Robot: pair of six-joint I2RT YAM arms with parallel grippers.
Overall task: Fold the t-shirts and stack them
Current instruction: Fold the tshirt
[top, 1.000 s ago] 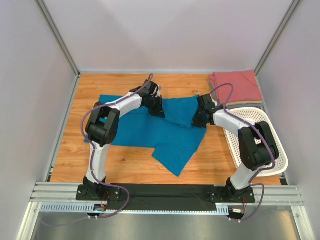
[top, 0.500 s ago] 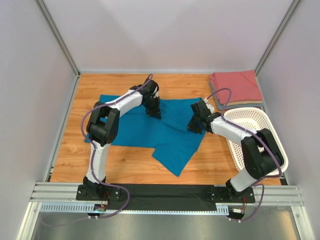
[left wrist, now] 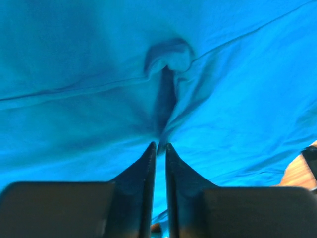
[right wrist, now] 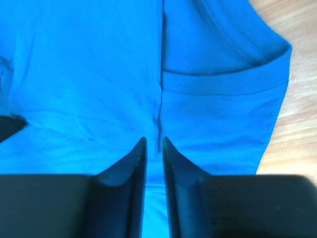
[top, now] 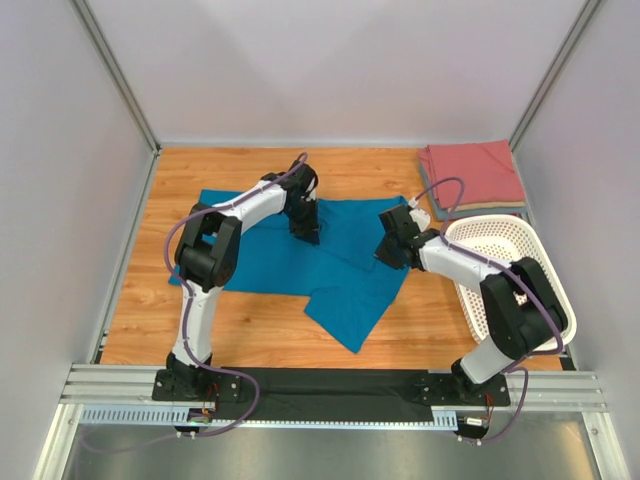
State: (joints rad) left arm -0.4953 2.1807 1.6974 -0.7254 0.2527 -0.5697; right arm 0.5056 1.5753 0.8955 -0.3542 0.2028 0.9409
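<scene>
A teal-blue t-shirt (top: pixel 270 255) lies spread on the wooden table, its far right part folded into a flap (top: pixel 350 310). My left gripper (top: pixel 308 232) is low over the shirt's far middle. Its jaws are open by a narrow slit (left wrist: pixel 158 145), and a pinched ridge of cloth (left wrist: pixel 166 94) rises just beyond the tips. My right gripper (top: pixel 388 250) is over the shirt's right side near the collar (right wrist: pixel 223 84). It is also open by a narrow slit (right wrist: pixel 152 140), with a seam running up from its tips. A folded salmon-red t-shirt (top: pixel 472 172) lies at the back right on a grey-blue one (top: pixel 436 208).
A white perforated basket (top: pixel 520 285) stands at the right edge beside the right arm. Grey walls close in the back and both sides. Bare wood (top: pixel 250 325) shows in front of the shirt, and the black base rail (top: pixel 320 385) runs along the near edge.
Both grippers went from shut to slightly open. The right gripper slid a little left and nearer over the shirt; the left gripper shifted slightly nearer.
</scene>
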